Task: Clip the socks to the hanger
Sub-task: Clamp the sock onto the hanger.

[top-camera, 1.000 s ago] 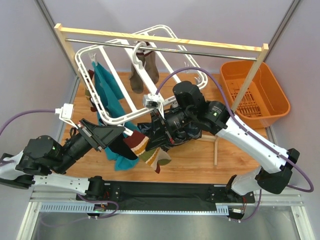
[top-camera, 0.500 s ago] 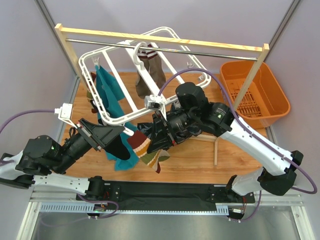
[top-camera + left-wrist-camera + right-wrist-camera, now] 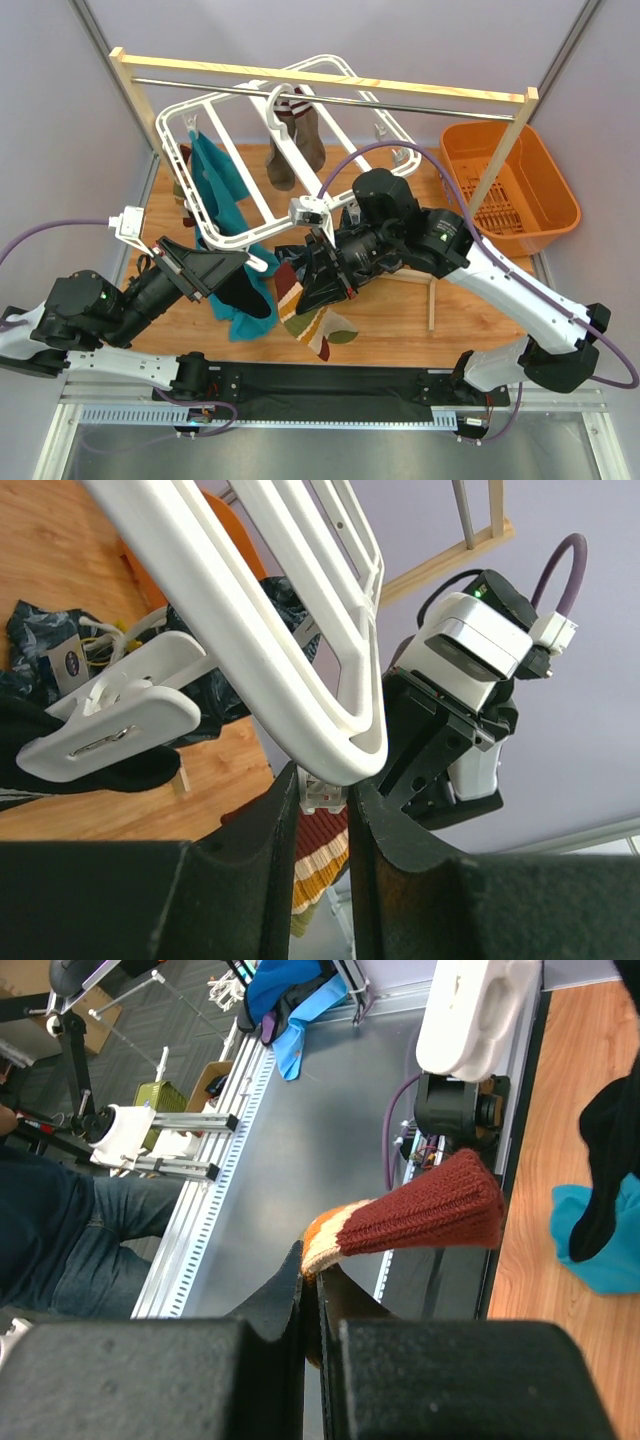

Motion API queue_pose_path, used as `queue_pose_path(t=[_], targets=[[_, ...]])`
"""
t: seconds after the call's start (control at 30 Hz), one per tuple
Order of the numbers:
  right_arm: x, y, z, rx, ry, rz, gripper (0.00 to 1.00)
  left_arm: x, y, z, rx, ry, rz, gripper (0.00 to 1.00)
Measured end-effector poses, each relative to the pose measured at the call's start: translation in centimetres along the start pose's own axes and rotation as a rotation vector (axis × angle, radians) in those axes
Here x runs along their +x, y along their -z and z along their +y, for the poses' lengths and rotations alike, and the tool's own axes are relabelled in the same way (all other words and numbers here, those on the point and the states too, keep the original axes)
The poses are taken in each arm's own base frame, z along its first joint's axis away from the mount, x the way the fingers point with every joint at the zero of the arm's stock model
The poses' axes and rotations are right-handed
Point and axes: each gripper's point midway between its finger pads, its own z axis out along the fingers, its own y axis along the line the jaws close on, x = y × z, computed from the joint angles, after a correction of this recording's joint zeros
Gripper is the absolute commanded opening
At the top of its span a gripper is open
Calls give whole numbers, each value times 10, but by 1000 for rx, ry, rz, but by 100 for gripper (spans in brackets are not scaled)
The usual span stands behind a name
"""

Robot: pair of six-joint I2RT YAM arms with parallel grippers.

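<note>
We judge the left gripper is clamped on the hanger at its near corner to steady it. The right gripper pinches the striped sock by its cuff, near a free clip. The top view shows the sock dangling above the worktop. Only the wrist views show each grip closely.
</note>
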Motion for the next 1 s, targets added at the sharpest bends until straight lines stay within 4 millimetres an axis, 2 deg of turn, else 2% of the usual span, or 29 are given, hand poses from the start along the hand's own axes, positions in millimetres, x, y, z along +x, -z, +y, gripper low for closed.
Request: queue_pose_path(t=[0.37, 0.57, 1.0], targets=[[-4, -12, 2, -51, 3, 30, 0, 1, 0, -3, 13, 6, 6, 0], [-12, -12, 10, -76, 30, 19, 0, 1, 0, -4, 18, 8, 8, 0], [-14, -12, 12, -88, 34, 18, 0, 0, 1, -9, 36, 21, 9, 0]])
